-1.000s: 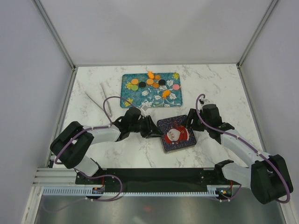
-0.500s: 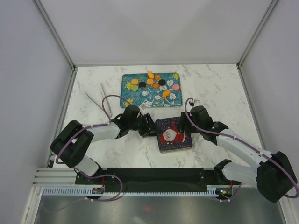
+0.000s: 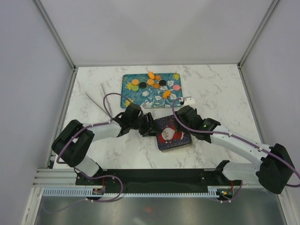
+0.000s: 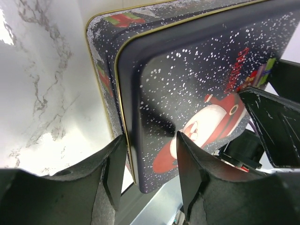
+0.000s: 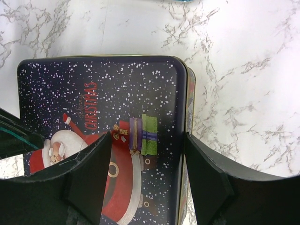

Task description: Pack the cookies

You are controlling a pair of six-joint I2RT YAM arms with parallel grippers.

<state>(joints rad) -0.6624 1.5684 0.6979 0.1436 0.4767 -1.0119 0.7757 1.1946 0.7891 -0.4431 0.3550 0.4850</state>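
Note:
The cookies (image 3: pixel 151 83) are small orange, black, green and pink discs lying on a teal flowered tray (image 3: pixel 140 99) at the back centre. In front of it stands a dark Christmas tin with a Santa lid (image 3: pixel 172 134). My left gripper (image 3: pixel 150 127) is at the tin's left edge. In the left wrist view its jaws (image 4: pixel 150 173) straddle the tin's edge near a corner, and the lid sits offset from the gold-rimmed base (image 4: pixel 100 70). My right gripper (image 3: pixel 182 116) is open over the tin's far right side. Its fingers straddle the lid (image 5: pixel 117 93), one against the right edge.
Two thin metal sticks (image 3: pixel 104 99) lie on the marble to the left of the tray. White walls close in the table on the left, back and right. The black rail of the arm bases (image 3: pixel 154 176) runs along the near edge.
The tin has shifted left and now lies flatter. The right arm has risen a little and turned over its far edge. The left gripper has stayed at its left edge.

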